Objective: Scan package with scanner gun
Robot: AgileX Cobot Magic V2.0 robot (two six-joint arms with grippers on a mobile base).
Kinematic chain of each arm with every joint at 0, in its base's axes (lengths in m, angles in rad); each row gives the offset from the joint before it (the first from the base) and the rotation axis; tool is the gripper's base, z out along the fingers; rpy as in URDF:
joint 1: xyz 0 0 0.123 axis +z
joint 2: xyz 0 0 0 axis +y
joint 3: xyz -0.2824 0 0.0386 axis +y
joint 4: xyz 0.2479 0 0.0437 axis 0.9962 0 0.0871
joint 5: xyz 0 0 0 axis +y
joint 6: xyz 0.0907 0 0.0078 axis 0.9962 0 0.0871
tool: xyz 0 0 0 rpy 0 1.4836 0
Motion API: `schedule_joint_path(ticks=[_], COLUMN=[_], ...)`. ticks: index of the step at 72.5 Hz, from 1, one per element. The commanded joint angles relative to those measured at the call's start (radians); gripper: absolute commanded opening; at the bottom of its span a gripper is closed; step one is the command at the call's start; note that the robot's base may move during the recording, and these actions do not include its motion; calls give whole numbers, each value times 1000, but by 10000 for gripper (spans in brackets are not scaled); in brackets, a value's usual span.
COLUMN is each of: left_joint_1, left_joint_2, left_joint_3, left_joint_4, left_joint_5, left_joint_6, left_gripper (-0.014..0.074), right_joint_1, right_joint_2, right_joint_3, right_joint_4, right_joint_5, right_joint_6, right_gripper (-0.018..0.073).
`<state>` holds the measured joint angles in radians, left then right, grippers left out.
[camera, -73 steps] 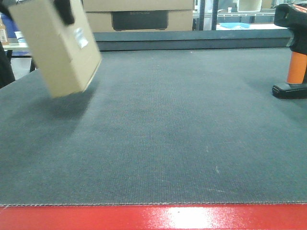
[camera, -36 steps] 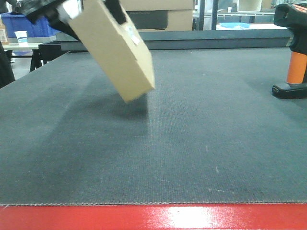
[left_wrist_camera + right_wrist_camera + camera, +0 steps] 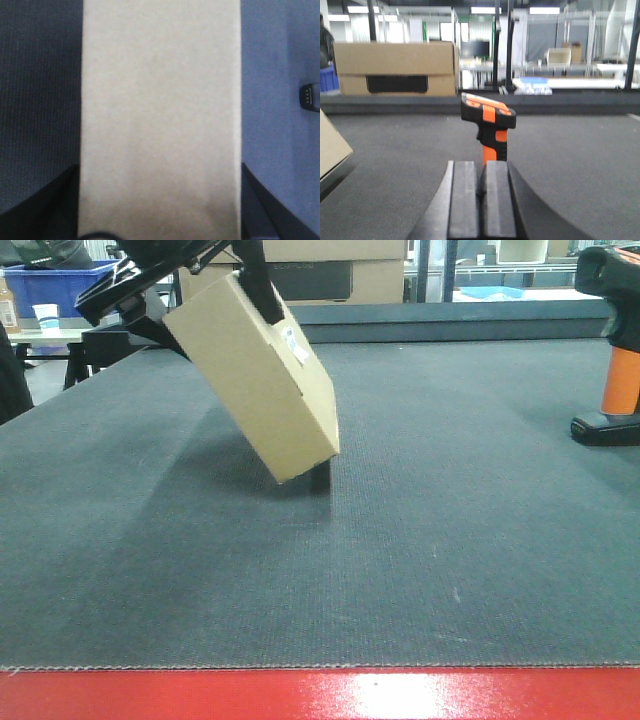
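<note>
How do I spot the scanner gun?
Look at the big dark grey mat covering the table, then its far right edge. The pistol-shaped scanner gun stands upright there. Unlike the plain brown cardboard box, it has a bright orange handle and black head.
</note>
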<state>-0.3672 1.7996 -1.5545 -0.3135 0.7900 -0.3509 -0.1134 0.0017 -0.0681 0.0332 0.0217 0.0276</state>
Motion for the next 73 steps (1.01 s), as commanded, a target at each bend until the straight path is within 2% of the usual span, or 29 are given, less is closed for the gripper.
schedule_joint_path(ticks=[1, 13, 32, 48, 66, 73], left_joint_1=[-4, -4, -4, -4, -4, -4], left_joint_2=[-4, -4, -3, -3, -3, -3], left_joint_3=[-3, -3, -3, -3, -3, -3], left_joint_4=[-16, -18, -21, -21, -21, -21], left_joint_5=[-26, -30, -74, -81, -76, -72], left_joint_6=[8, 8, -1, -23, -23, -23], left_gripper=[-111, -111, -111, -111, -111, -111], right_joint_1=[-2, -2, -2, -2, -2, -7], right_joint_2=[27, 183, 560, 794, 1057, 1154], right_joint_3=[-72, -207, -382, -388, -388, -388], right_joint_4=[6, 6, 6, 6, 6, 6], right_joint_5=[69, 109, 108, -216, -428, -553], right_joint_6=[-3, -3, -3, -3, 8, 60], right_gripper=[-168, -168, -168, -168, -168, -168])
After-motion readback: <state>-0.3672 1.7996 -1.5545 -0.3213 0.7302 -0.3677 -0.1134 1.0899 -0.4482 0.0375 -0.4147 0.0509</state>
